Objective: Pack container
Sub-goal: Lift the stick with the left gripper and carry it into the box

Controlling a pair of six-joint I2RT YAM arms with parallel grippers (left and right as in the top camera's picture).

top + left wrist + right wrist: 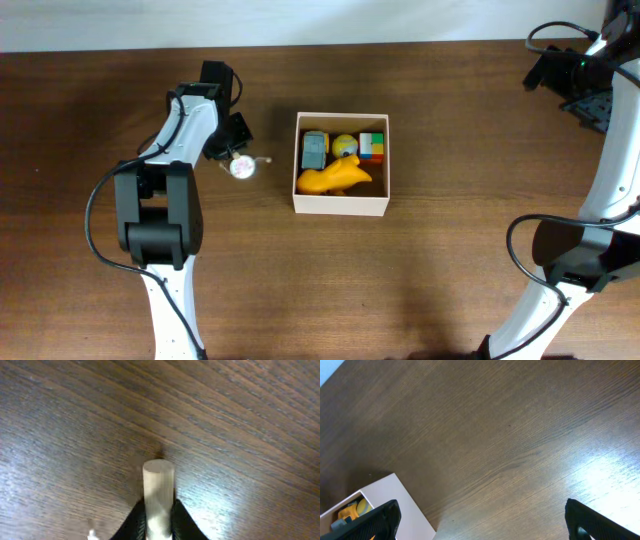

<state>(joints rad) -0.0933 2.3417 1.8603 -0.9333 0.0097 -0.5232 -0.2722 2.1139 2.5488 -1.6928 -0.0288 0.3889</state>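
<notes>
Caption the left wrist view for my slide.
Left pincer shut on a pale cylindrical peg, dark wood-grain table beyond.

overhead: top-down, whole table (450, 280) | left wrist: close-up, downward | right wrist: oblique, shares container (407, 505) with overhead

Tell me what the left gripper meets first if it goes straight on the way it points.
The table. The left gripper is shut on a pale peg that lies across its fingers, so the fingertips would likely meet bare wood first; the gap is unclear.
</notes>
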